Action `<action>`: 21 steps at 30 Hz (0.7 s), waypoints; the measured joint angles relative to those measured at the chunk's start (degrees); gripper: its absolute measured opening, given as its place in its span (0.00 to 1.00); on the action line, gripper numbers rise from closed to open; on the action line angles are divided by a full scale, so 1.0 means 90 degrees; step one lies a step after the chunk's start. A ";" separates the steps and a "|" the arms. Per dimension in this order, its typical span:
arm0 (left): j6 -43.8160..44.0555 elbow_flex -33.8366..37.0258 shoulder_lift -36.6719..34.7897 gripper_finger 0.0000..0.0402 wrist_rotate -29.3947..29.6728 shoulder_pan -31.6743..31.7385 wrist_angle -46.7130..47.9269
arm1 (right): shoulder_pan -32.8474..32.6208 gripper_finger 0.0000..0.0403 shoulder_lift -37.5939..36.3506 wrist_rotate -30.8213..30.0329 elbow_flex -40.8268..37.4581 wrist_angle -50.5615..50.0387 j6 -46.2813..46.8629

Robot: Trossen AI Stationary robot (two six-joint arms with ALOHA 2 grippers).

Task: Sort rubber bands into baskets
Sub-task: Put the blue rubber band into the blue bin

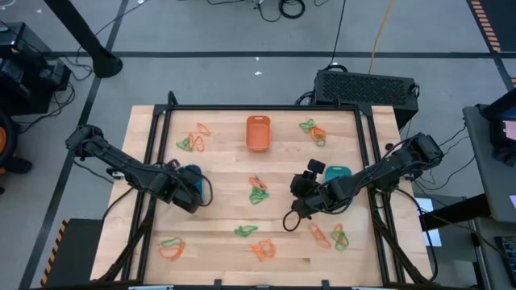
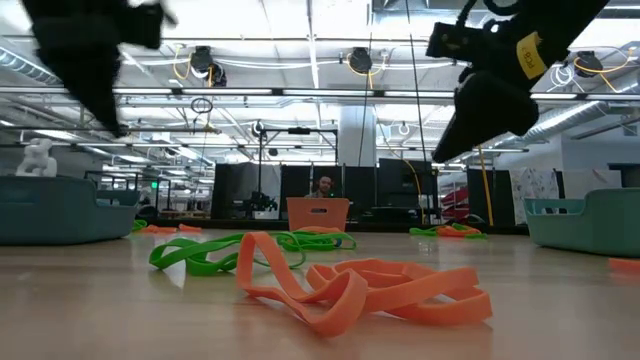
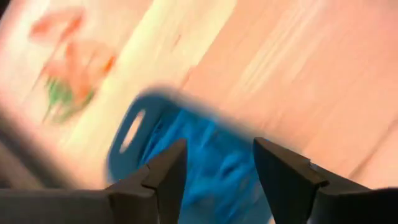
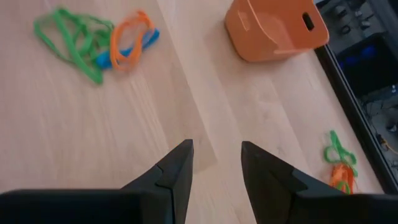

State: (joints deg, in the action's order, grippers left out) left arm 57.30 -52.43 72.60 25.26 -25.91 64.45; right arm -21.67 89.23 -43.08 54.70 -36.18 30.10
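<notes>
Most thin elastic rubber bands (image 1: 258, 190) are judged unsorted, left in clumps across the wooden table (image 1: 226, 161), while the left gripper (image 3: 214, 171), fingers apart, is held over the blue plastic basket (image 3: 180, 155), the right gripper (image 4: 216, 163) likewise parted and empty.

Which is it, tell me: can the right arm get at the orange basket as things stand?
Probably yes. The right gripper hangs open over bare wood, holding nothing, and the orange basket stands alone farther along the table with nothing between them. Whether the arm stretches that far is uncertain.
</notes>
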 joint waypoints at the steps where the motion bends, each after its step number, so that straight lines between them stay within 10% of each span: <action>1: -0.0304 0.0025 0.0000 0.48 0.0147 0.0000 -0.0514 | -0.0023 0.32 -0.0029 0.0004 -0.0002 -0.0135 0.0090; 7: -0.2957 0.0362 0.0330 0.48 0.0266 0.0227 -0.4091 | -0.0174 0.32 -0.0099 0.0006 -0.0002 -0.0164 0.0234; 21: -0.6066 0.0235 0.2514 0.48 -0.1095 0.2329 -0.7119 | -0.0187 0.32 -0.0107 0.0006 -0.0002 -0.0239 -0.0091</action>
State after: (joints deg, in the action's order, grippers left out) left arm 2.71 -50.31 95.22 15.41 -4.95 0.38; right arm -23.35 88.27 -43.02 54.68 -38.33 29.28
